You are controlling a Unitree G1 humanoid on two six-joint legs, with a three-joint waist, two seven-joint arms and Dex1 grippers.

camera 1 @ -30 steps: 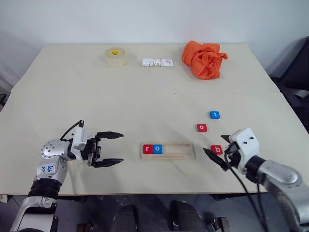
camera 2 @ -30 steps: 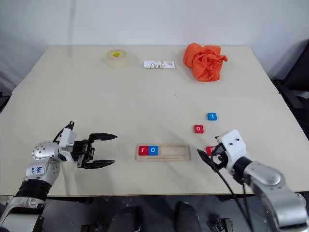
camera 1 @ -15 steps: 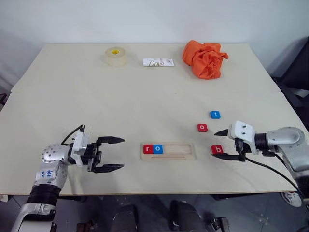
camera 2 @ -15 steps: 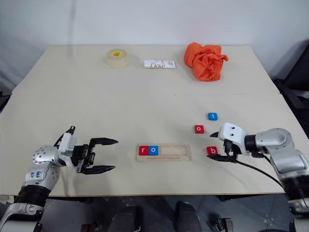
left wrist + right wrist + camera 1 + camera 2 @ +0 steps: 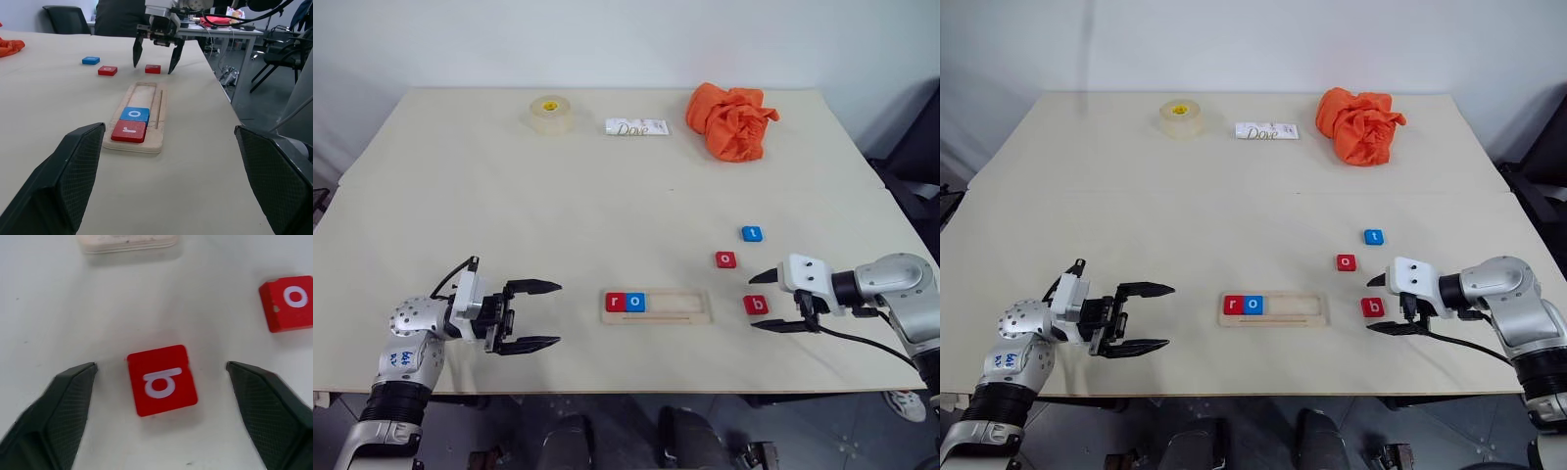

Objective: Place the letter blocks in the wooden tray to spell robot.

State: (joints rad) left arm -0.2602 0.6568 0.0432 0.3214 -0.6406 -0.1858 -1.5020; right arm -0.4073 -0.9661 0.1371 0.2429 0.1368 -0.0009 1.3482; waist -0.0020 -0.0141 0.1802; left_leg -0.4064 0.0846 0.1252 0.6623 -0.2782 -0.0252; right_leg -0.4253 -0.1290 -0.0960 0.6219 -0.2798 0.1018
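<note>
White lowercase "r" on red block and "o" on blue block, side by side at the left end of wooden tray. White "b" on red block, at 3 o'clock from the tray. White "o" on red block, white "t" on blue block, toward 1 o'clock. "Dove" on white packet, at 12 o'clock on the worktop.
</note>
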